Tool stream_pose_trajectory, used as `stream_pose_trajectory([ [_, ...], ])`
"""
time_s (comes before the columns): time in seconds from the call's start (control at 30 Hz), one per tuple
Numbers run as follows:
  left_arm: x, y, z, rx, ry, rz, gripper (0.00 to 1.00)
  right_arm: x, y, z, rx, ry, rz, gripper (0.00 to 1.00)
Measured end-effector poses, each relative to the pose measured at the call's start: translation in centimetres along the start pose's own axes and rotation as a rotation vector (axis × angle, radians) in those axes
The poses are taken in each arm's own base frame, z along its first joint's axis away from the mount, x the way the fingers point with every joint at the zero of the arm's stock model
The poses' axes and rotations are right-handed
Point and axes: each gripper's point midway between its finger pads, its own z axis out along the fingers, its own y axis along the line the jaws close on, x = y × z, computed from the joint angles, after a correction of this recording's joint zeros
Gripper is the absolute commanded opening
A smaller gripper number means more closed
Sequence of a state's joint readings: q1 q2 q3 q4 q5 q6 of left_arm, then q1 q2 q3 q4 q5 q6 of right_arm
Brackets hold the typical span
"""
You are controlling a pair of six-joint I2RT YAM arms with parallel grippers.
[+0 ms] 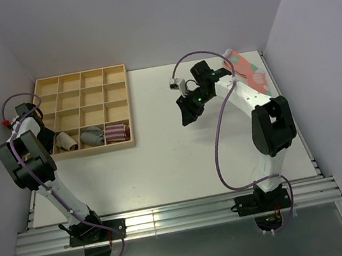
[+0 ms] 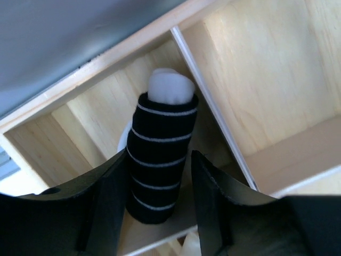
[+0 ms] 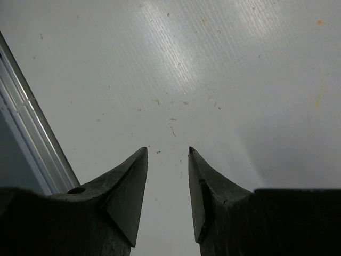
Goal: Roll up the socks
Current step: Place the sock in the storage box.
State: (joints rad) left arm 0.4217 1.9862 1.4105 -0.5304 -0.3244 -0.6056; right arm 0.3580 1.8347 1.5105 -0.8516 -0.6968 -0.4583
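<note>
Top external: fixed high, behind arm bases, facing down and forward. Far view; takes in whole counter (image 1: 163,161), wooden tray (image 1: 97,149) at left rear, both arms.

Left wrist: mounted on left arm, sights along left end effector (image 2: 160,157) fingers. Very close, aimed down into one tray compartment holding rolled black socks (image 2: 162,125).

Right wrist: same mount on right arm, right end effector (image 3: 167,150) fingers at frame bottom. Close over bare counter.

Overlap: top and left wrist share tray's near-left part; top and right wrist share mid-counter patch.
</note>
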Motion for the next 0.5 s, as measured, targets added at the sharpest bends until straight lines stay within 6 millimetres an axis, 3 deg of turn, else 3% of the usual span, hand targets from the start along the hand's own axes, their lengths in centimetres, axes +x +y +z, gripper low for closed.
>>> stream_pose_trajectory([
  [0.07,0.1,0.0,-0.5,0.006,0.005,0.005,0.61,0.0,0.0,0.0,-0.001,0.001,0.000,0.44],
  [0.3,-0.1,-0.2,-1.8,0.022,0.003,0.011,0.69,0.0,0.3,0.2,-0.007,0.004,-0.010,0.44],
  [0.5,-0.2,0.0,-2.5,0.015,0.004,0.016,0.70,0.0,0.4,0.2,-0.011,0.006,-0.014,0.44],
])
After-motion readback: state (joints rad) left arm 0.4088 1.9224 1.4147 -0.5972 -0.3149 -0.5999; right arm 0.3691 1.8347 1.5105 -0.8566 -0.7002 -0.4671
